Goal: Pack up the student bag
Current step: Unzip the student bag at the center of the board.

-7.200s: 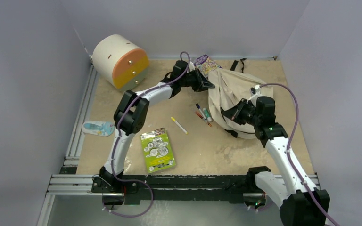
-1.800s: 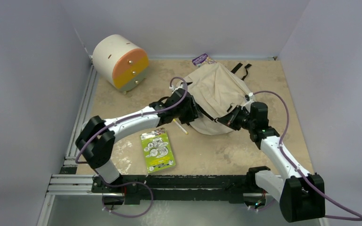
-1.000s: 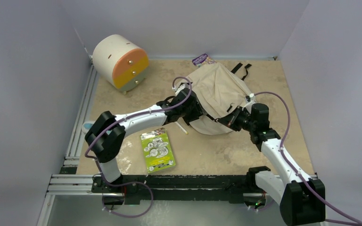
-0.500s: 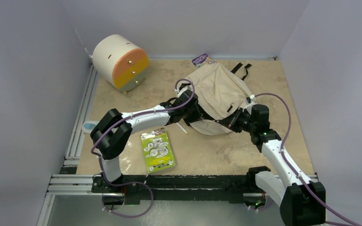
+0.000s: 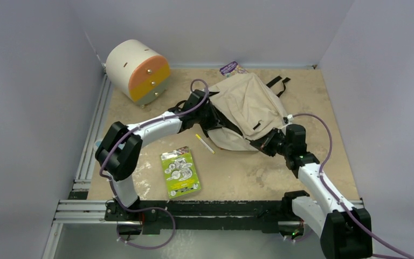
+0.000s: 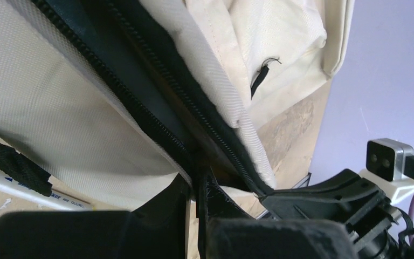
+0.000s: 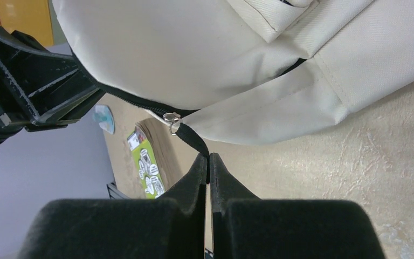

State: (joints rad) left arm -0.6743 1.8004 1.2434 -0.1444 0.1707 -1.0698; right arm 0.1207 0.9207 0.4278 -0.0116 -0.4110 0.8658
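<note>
Bag (image 5: 248,105) lies flat on the counter (image 5: 323,118), right of centre toward the far side, with black straps (image 5: 278,85) sticking out at its far right corner. Your left pincer (image 5: 211,120) is at the bag's left edge. In its wrist view the fingers (image 6: 211,197) are pressed nearly together, pinching the cream fabric edge right at the zipper (image 6: 140,102). The two zipper tracks run apart there, with dark lining showing between them. Your right pincer (image 5: 263,144) is at the bag's near right edge. In its wrist view the jaws are pressed together on the black pull tab (image 7: 193,139), which hangs taut from the metal slider (image 7: 170,117) at the zipper's end. The two pincers face each other across the bag's near-left side, close but not touching. A pen (image 5: 205,143) lies on the counter just beside the bag's near left edge, and in the left wrist view a black strap crosses over it. A green pack (image 5: 180,172) lies near, left of centre and well apart from the bag. A drawer unit (image 5: 138,70) with an orange front stands in the far left corner. A purple pack (image 5: 229,68) shows at the bag's far edge by the back wall; I can't tell if it touches the bag.
</note>
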